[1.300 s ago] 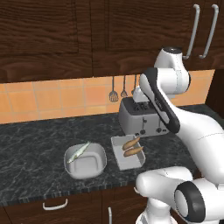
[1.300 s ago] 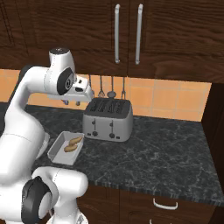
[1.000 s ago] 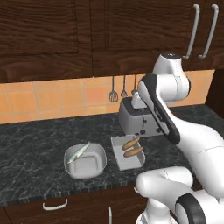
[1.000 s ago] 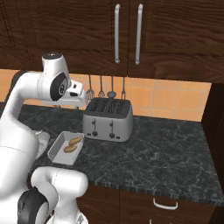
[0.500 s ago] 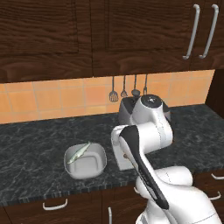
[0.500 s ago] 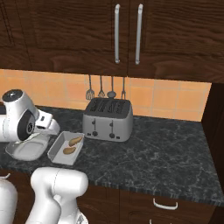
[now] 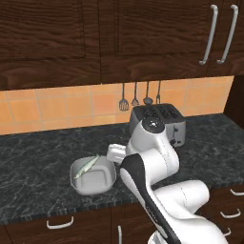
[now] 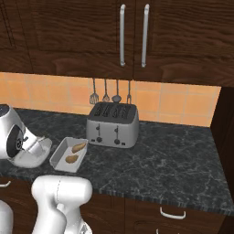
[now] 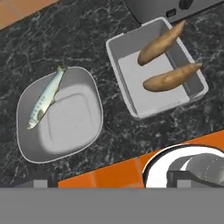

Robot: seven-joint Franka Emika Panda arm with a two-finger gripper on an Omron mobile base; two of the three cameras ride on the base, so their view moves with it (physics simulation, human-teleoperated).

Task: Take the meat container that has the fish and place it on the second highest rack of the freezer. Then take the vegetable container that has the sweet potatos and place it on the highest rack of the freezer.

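With the gripper [image 9: 109, 181] open above the counter, lower your jaws over the near rim of the fish container [image 9: 59, 114] at left of frame, not the sweet potato container [image 9: 156, 68] at upper right.

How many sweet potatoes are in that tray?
2. One sweet potato lies toward the toaster end of the rectangular tray, the other sweet potato beside it, nearer the counter's front edge.

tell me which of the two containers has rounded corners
The fish container: a rounded, bowl-like dish with one fish along its rim. The other, the sweet potato container, is a straight-walled rectangular tray nearer the toaster.
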